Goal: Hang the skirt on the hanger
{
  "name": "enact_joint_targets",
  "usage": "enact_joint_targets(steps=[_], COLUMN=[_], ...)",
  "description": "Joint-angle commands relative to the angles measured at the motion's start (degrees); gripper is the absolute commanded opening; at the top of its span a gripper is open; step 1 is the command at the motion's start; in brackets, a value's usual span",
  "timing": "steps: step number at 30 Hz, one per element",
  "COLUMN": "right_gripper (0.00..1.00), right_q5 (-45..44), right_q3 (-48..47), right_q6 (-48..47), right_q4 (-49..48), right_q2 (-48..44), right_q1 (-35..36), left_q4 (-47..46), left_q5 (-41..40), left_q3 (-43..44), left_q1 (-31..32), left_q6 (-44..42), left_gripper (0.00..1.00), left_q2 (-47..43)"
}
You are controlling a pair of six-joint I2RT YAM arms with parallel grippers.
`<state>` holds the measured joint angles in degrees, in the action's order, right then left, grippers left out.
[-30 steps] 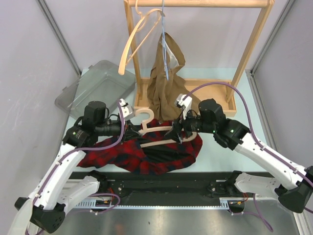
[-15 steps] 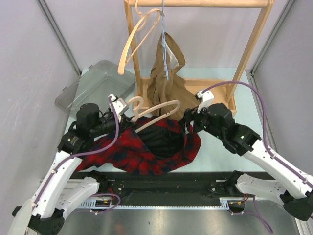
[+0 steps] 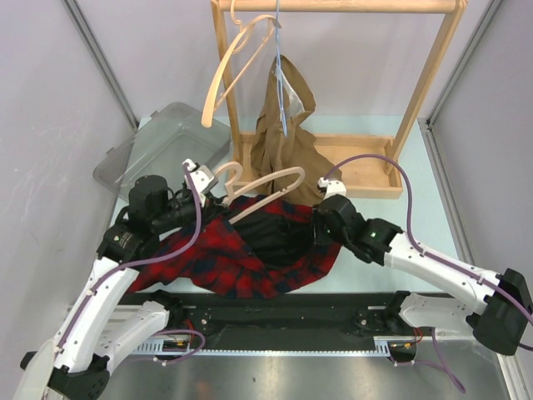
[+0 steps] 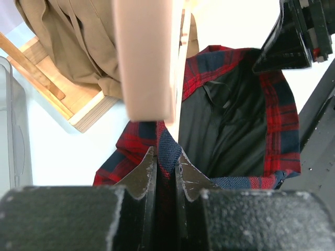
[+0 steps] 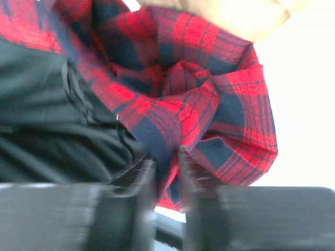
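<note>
Skirt (image 4: 230,130) edge between left fingers (image 4: 141,175), hanger (image 4: 146,57) above.

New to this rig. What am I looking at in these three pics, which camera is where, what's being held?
Two white robot arms are bolted at the near edge of a table. The wide picture comes from a fixed camera above and behind them. The other two come from a camera on each wrist, looking along its own pincer.

On the table lies a red plaid skirt with a wooden hanger partly inside it. Behind stand a wooden rack carrying a brown garment and a spare hanger. A clear plastic tray sits at the left.

The left pincer is closed on the skirt's edge, just under the hanger. The right pincer appears closed on a fold of the skirt, though its fingers are blurred.
</note>
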<state>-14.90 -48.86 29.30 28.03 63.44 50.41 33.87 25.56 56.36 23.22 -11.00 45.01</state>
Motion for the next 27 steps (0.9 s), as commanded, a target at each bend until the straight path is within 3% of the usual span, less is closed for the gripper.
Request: enact_joint_targets(steps=[1, 3, 14, 27], right_gripper=[0.14, 0.00, 0.00, 0.00], right_q5=[-6.5, -6.2, 4.3, 9.2], right_q3=[-0.5, -0.5, -9.7, -20.0], right_q6=[3.6, 3.0, -5.0, -4.3], right_q4=[-2.7, -3.9, -10.9, -7.4], right_q2=[-0.7, -0.4, 6.4, 8.5], right_q1=[-1.7, -4.5, -21.0, -24.2], left_q4=[-2.1, -1.6, 1.7, 1.8], left_q5=[-0.8, 0.0, 8.4, 10.0], left_q3=[3.4, 3.7, 3.9, 1.7], left_q1=[-0.4, -0.4, -0.4, -0.4], left_q6=[-0.2, -0.4, -2.2, -1.7], left_gripper=[0.00, 0.00, 0.00, 0.00], left_q2=[-1.6, -1.9, -4.7, -3.8])
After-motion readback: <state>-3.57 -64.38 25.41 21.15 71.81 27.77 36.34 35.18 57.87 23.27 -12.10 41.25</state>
